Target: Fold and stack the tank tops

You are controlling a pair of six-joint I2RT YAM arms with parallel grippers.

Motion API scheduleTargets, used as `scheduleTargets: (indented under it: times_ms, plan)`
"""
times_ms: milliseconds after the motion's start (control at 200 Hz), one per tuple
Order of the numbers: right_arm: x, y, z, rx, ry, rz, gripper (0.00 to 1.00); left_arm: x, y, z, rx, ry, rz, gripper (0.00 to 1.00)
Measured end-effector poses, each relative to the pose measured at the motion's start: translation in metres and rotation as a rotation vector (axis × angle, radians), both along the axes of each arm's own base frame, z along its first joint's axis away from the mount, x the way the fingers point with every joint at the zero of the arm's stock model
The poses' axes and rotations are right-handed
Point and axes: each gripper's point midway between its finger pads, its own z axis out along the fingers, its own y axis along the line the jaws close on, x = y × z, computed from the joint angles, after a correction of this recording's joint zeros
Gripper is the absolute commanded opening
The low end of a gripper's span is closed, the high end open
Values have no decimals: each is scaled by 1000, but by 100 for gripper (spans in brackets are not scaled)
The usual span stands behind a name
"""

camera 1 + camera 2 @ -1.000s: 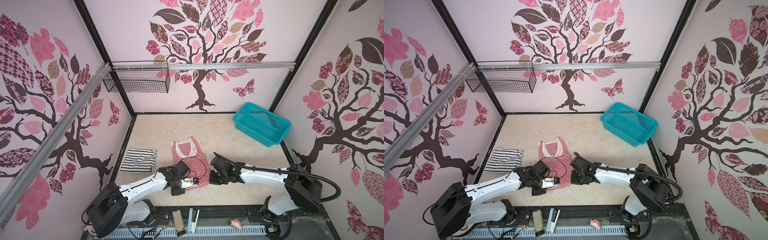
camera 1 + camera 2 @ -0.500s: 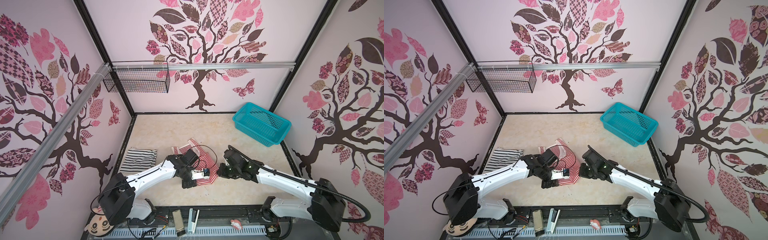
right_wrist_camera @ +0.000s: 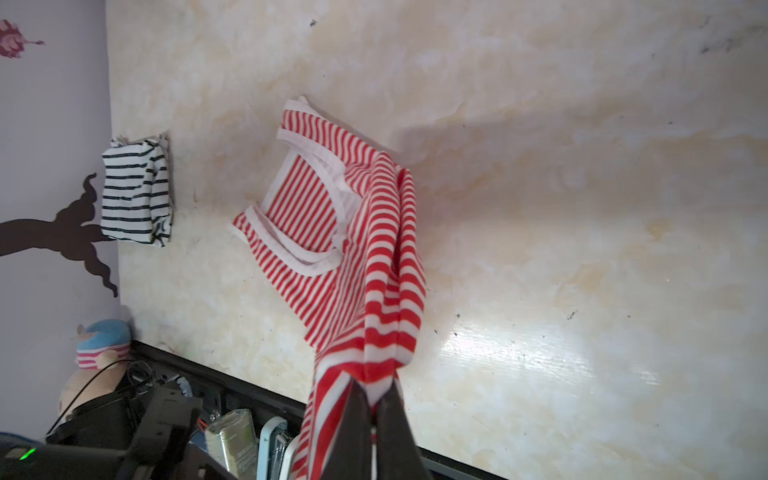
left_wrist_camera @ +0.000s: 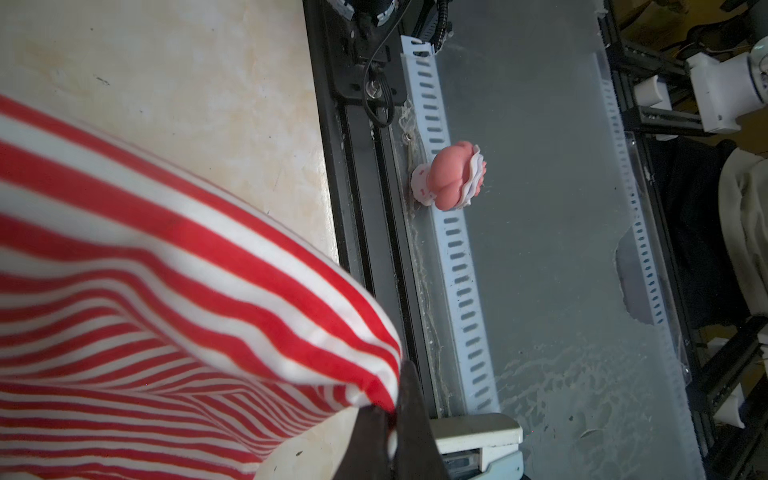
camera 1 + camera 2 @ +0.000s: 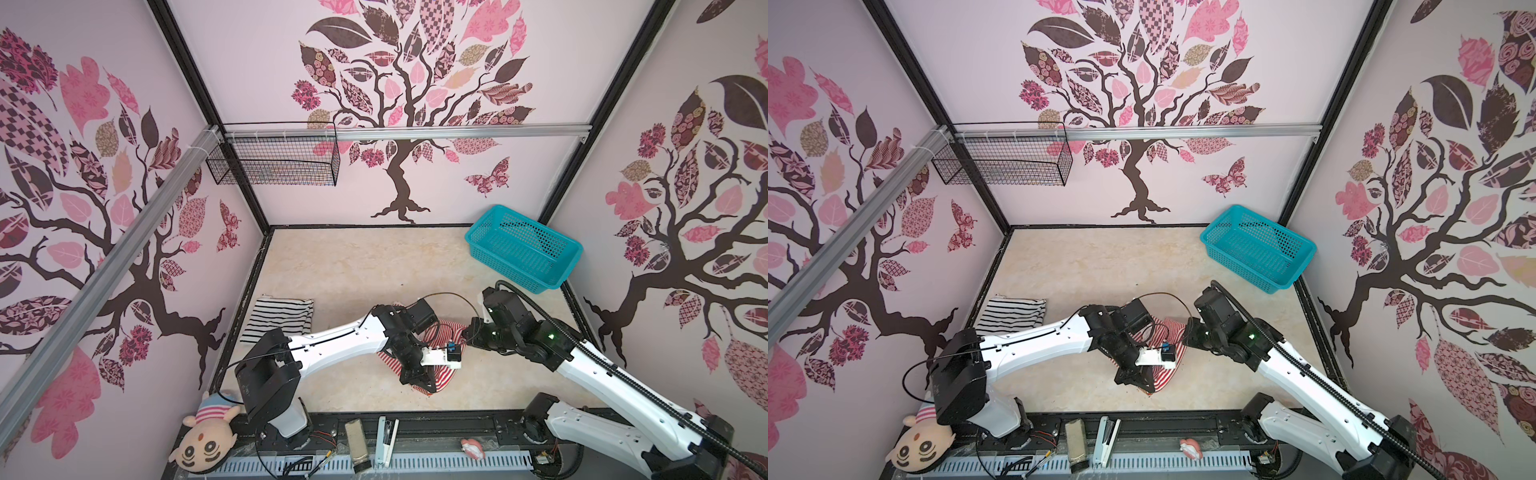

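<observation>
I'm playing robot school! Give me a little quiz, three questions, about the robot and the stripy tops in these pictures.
1. True or false: the left gripper and the right gripper are both shut on the red-and-white tank top.
2. The black-and-white tank top is: A) lifted up high; B) folded on the table; C) spread out flat, unfolded.
3. What colour is the plastic basket in the back right corner?

Key: 1 true; 2 B; 3 teal.
</observation>
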Motion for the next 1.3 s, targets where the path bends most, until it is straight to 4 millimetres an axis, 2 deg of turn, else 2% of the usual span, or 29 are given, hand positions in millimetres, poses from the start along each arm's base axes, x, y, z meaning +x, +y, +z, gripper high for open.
scheduleTargets:
  times_ms: [85,185,270,355,535,670,895,1051,1171,1296]
  plan:
    - [7,5,11,-11,-11,17,0,3,-1,7,-24,-1,23,0]
    - [18,14,9,-43,2,37,0,14,8,22,-78,-15,86,0]
    - [30,23,1,-71,19,53,0,37,24,32,-114,-34,186,1]
    - [45,31,-8,-88,37,61,0,65,38,34,-128,-49,281,1]
    - [79,54,-30,-104,82,94,0,116,66,16,-94,-43,431,1]
    - [107,75,-42,-113,93,134,0,136,85,-7,-48,-17,489,1]
    - [142,99,-80,-148,144,194,1,144,104,-46,47,-1,514,1]
    - [159,111,-103,-153,188,228,1,158,122,-54,68,-9,583,0]
    - [164,119,-105,-135,196,243,2,172,135,-55,79,-34,638,0]
    - [168,128,-97,-94,182,259,4,173,144,-53,93,-77,664,0]
